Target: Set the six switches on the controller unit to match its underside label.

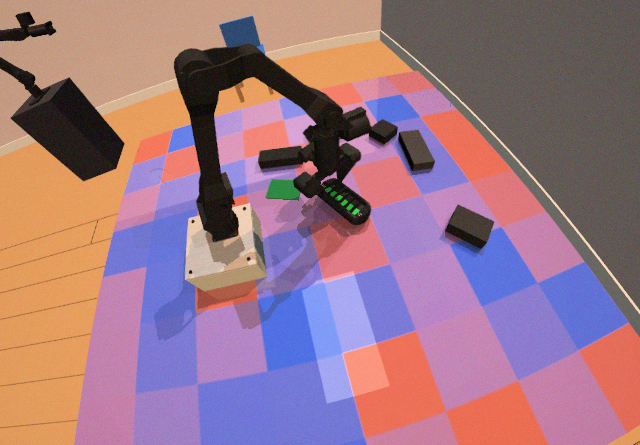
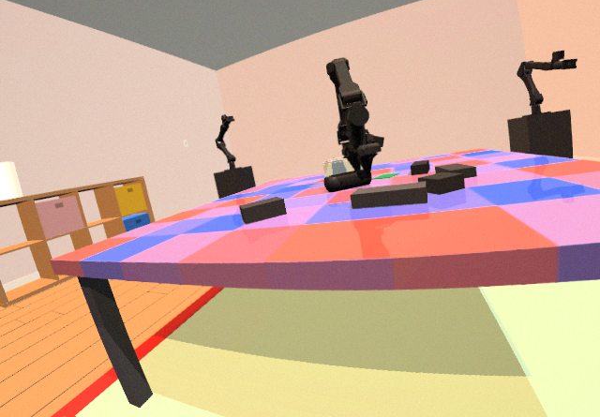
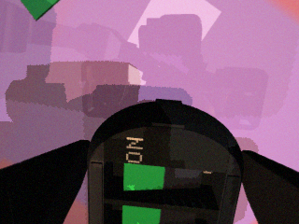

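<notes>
The dark grey controller unit [image 1: 363, 216] [image 2: 338, 182] [image 3: 163, 133] is long with rounded ends. My gripper [image 1: 326, 180] [image 2: 362, 174] [image 3: 163, 154] is shut on it, one finger on each long side near one end. Its switch side faces up in the top view, with green ends in a row. The wrist view shows the "ON" marking and two green switch ends on the left side; the other switches are cut off there. The underside label is hidden. Whether the unit touches the bench or hangs just above it is hard to tell.
Dark blocks lie beyond the unit: one long block [image 1: 280, 158], a small one [image 1: 383, 131], another long one [image 1: 416, 149] and one at right [image 1: 469, 226]. A green sheet [image 1: 282, 189] [image 2: 386, 176] [image 3: 38, 7] lies beside the gripper. The arm's pale base [image 1: 222, 256] stands nearby.
</notes>
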Action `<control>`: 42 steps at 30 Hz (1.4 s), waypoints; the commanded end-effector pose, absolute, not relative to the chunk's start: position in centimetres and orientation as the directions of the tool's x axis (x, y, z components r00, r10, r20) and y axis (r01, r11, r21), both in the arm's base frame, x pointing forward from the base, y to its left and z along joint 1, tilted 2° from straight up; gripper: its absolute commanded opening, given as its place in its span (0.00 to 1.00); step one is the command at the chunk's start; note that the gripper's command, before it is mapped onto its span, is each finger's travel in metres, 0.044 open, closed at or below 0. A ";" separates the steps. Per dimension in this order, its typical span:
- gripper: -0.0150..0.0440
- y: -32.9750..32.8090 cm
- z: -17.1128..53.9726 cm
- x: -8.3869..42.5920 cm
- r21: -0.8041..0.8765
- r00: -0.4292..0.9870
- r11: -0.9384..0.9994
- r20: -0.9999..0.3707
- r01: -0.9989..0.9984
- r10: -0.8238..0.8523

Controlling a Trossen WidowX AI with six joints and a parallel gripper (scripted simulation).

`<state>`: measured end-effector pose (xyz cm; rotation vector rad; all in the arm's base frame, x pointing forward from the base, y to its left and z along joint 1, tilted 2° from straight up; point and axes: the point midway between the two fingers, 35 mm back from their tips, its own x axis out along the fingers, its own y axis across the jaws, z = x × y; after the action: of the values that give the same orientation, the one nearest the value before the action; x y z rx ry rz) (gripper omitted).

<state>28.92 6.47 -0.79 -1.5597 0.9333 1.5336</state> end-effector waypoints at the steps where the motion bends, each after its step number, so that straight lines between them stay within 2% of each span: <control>1: 0.25 6.6 -0.5 30.1 -0.051 0.054 -0.461 -0.999 -0.886 0.006; 42: 0.25 6.6 -0.4 31.6 -0.052 0.055 -0.461 -0.998 -0.886 0.006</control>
<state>30.53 6.47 -0.70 -1.5651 0.9281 1.5267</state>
